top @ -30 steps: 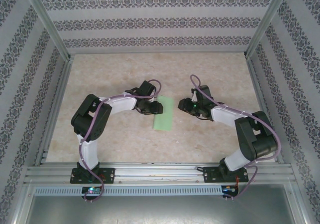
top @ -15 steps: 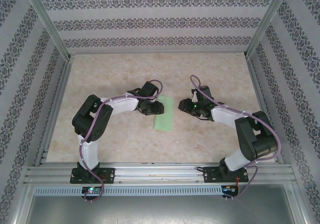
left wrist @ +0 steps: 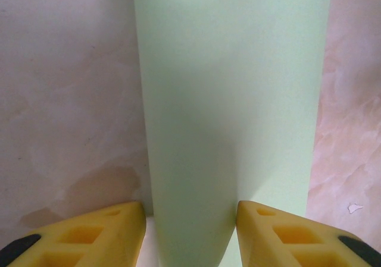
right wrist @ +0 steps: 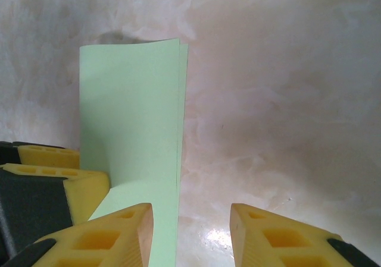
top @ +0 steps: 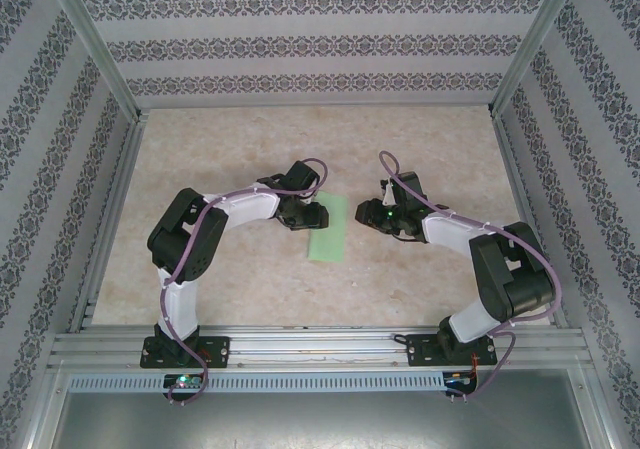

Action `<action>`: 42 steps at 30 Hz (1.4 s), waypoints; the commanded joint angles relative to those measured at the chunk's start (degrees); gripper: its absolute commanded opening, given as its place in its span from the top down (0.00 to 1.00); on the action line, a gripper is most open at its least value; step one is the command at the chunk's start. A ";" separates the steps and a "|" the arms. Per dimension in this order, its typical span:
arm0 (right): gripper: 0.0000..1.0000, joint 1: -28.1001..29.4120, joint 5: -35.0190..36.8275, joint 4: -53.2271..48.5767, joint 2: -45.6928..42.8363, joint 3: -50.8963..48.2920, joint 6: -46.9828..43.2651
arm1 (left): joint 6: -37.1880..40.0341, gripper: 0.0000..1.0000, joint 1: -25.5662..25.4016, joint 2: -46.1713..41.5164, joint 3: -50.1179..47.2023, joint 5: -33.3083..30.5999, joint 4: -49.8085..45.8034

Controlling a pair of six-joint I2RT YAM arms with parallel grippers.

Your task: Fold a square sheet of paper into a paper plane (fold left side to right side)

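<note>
**Already Folded in Half: A Crease to Be Pressed**

The square sheet of paper [top: 327, 227] is found in the middle of the table [top: 230, 149], between the two arms. It is seen as a long, thin green strip, so the left side looks to have been laid over the right side. In the right wrist view two edges are seen side by side along one long side, almost lined up.

The left gripper [top: 303, 213] is placed low over the far left part of the strip. Its jaws are set about half open, and the flat paper is seen under and between its yellow fingers [left wrist: 113, 231]. Nothing is pinched. The right gripper [top: 366, 215] is placed close to the strip on the other side. Its jaws are also set partly open, with bare table seen between them, and nothing is held.

The step in hand is judged to be the first fold, with the crease being made flat. For the next move, the strip should be stopped from sliding, and the folded edge should be pressed down along its whole length. The two layers should be lined up while that is done. The paper is thin, so it could be wrinkled if it is rubbed too hard.

No box, bowl or tray is seen. The paper is laid right on the table top.
</note>
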 commanded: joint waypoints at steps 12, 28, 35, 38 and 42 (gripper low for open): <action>0.60 0.41 -1.81 -1.63 1.69 1.34 -1.94 | 3.83 0.53 -3.18 7.52 0.87 2.91 -7.47; 0.59 1.30 -4.19 -1.92 3.84 2.40 -1.59 | 5.50 0.53 -2.22 8.63 2.50 2.87 -8.96; 0.60 1.55 -4.77 -1.96 4.54 2.74 -1.59 | 6.08 0.53 -1.95 9.16 3.01 3.19 -9.30; 0.60 1.78 -4.90 -1.94 4.81 2.93 -1.44 | 6.30 0.53 -1.93 9.24 3.16 3.25 -9.41; 0.60 2.11 -5.25 -1.85 5.31 3.37 -1.24 | 6.31 0.53 -1.88 9.39 3.26 3.43 -9.50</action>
